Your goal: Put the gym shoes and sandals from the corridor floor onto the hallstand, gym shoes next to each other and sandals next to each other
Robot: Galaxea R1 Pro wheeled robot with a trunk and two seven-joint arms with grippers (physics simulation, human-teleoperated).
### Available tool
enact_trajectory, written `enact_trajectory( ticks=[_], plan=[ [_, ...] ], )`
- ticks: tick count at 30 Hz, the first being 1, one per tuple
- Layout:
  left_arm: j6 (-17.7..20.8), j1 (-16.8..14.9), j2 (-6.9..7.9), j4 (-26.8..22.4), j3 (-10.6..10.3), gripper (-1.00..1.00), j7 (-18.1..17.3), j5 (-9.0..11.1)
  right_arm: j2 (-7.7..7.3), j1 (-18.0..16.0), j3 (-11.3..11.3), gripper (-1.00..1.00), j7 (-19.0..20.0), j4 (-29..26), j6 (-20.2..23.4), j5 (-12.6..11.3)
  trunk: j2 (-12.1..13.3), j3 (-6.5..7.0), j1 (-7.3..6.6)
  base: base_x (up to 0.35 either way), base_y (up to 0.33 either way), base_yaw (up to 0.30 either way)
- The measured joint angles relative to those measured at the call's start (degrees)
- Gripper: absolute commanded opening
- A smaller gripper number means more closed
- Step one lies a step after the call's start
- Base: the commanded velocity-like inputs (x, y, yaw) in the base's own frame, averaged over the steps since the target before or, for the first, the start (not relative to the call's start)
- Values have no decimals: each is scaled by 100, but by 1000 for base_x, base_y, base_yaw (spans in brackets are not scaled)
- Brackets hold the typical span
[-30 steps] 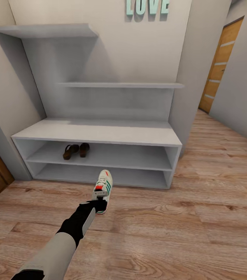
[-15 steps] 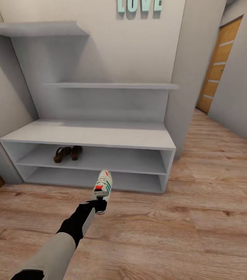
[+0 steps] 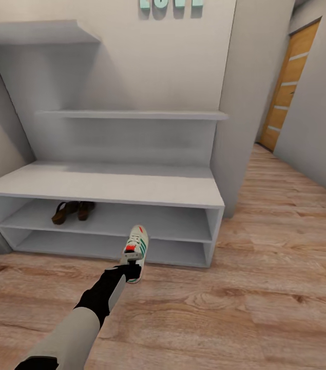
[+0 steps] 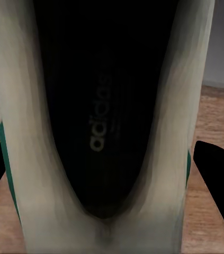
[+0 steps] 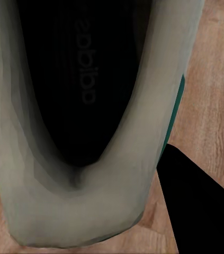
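Observation:
My left gripper (image 3: 131, 267) is shut on the heel of a cream-white gym shoe (image 3: 136, 246) with green stripes, toe pointing at the hallstand (image 3: 106, 183), just before its lowest shelf. In the left wrist view the shoe's (image 4: 106, 106) dark opening lies between my black fingers (image 4: 217, 172). The right wrist view shows a second gym shoe (image 5: 90, 95) gripped between the right fingers (image 5: 196, 206) over the corridor floor (image 5: 217, 95). The two brown sandals (image 3: 72, 210) lie side by side at the left of the hallstand's middle shelf.
The hallstand has two stepped upper shelves (image 3: 132, 114) against the wall. A grey wall column (image 3: 247, 103) stands at its right end. Wood-plank floor (image 3: 270, 288) stretches to the right toward an orange-brown door (image 3: 287, 85).
The whole picture has shifted: the hallstand and sandals slide leftward and slightly nearer, so the camera has moved. My left arm and its shoe keep the same place in the view.

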Motion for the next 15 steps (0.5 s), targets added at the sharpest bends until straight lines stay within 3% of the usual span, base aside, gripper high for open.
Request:
enact_trajectory(
  ticks=[9, 15],
  plan=[
    [1, 3, -9, 29, -8, -100, 0, 8, 0, 0, 0, -100, 1, 2, 5, 0, 0, 0, 2, 73, -13, 0],
    [1, 3, -9, 121, -8, -100, 0, 6, 0, 0, 0, -100, 1, 3, 11, -1, 0, 0, -1, 291, 0, 0]
  ],
)
